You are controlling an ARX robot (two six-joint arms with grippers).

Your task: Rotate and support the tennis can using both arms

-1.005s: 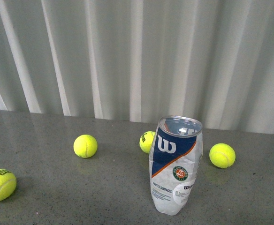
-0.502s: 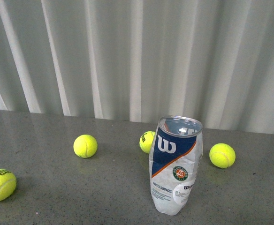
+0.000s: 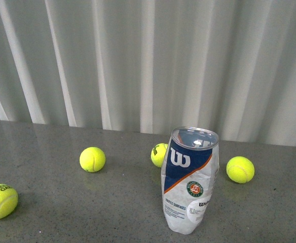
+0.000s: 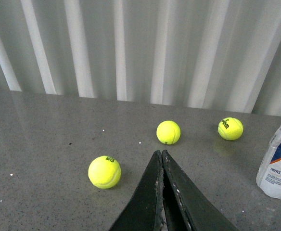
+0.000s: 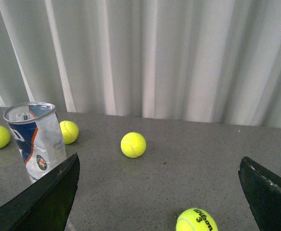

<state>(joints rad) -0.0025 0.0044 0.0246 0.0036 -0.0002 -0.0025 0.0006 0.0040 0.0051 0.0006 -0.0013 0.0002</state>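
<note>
The tennis can (image 3: 190, 179) stands upright on the grey table, open silver rim up, its white-and-navy label with the W logo and round emblem facing the front view. It looks crumpled and leans slightly. Neither arm shows in the front view. My left gripper (image 4: 160, 155) is shut and empty, away from the can, whose lower part shows at the edge of the left wrist view (image 4: 279, 166). My right gripper (image 5: 159, 166) is wide open and empty. The can (image 5: 35, 139) stands beyond one of its fingers (image 5: 49, 195).
Yellow-green tennis balls lie around the can on the table: (image 3: 93, 159), (image 3: 159, 154), (image 3: 240, 169), (image 3: 0, 200). One ball (image 5: 196, 221) lies between my right fingers, low in that view. A white corrugated wall (image 3: 148, 61) closes the back.
</note>
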